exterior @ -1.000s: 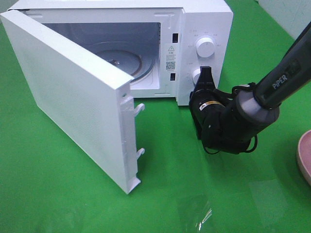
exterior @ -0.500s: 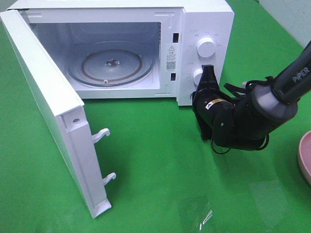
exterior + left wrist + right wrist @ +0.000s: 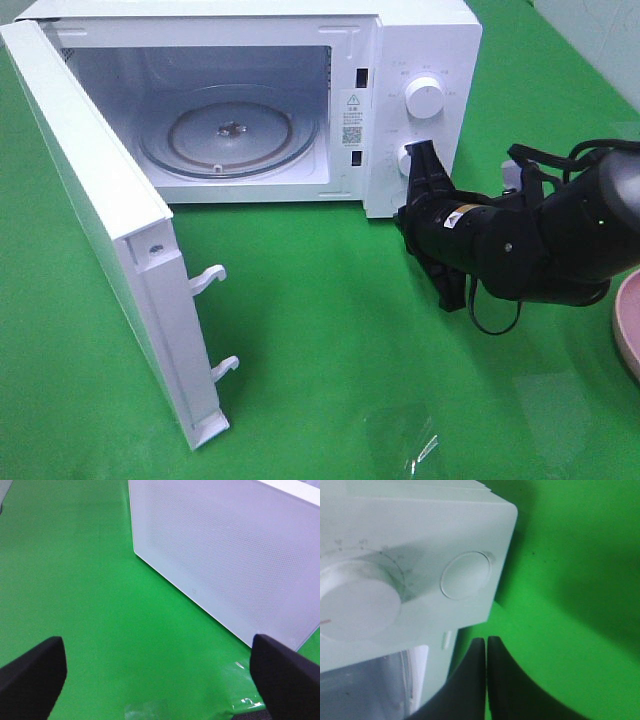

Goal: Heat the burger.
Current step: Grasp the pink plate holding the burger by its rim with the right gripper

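The burger is out of view in every frame. The white microwave (image 3: 420, 40) stands at the back with its door (image 3: 90, 200) swung wide to the left, showing the bare glass turntable (image 3: 230, 130). My right gripper (image 3: 422, 150) is shut with nothing in it, its tips just in front of the lower part of the control panel. The right wrist view shows the closed fingertips (image 3: 486, 641) a little away from a round flush button (image 3: 466, 575) beside a dial knob (image 3: 357, 602). My left gripper (image 3: 160, 675) is open above the green mat, facing the door's outer face (image 3: 225, 555).
A pink round plate (image 3: 628, 330) pokes in at the right edge, just beyond the right arm. Two door latch hooks (image 3: 212, 278) stick out of the open door's edge. Green mat (image 3: 330, 350) covers the table in front of the microwave.
The microwave door swung from half open to wide open on the left. The right arm moved a little and twisted, its gripper still shut by the panel.
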Robot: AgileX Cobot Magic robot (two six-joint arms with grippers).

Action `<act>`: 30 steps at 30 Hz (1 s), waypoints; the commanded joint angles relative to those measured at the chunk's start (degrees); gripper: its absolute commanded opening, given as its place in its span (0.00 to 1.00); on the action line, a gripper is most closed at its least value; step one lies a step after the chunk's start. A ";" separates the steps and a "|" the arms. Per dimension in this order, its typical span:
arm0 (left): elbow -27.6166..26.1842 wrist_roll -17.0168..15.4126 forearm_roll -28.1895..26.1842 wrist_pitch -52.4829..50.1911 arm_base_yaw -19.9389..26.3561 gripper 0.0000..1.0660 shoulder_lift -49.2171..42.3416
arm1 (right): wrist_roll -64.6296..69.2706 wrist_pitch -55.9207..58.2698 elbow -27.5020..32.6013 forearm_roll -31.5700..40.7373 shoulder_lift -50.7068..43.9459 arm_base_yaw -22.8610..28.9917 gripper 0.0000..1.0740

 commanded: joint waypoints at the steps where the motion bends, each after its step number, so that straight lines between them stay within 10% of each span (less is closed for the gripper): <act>1: 0.11 -0.52 -0.11 -0.57 -0.17 0.85 -0.23 | -9.63 6.88 1.32 -1.72 -4.30 0.00 0.01; 30: 0.11 -0.52 -0.11 -0.57 -0.17 0.85 -0.23 | -52.77 70.13 1.20 -31.63 -31.74 -12.83 0.07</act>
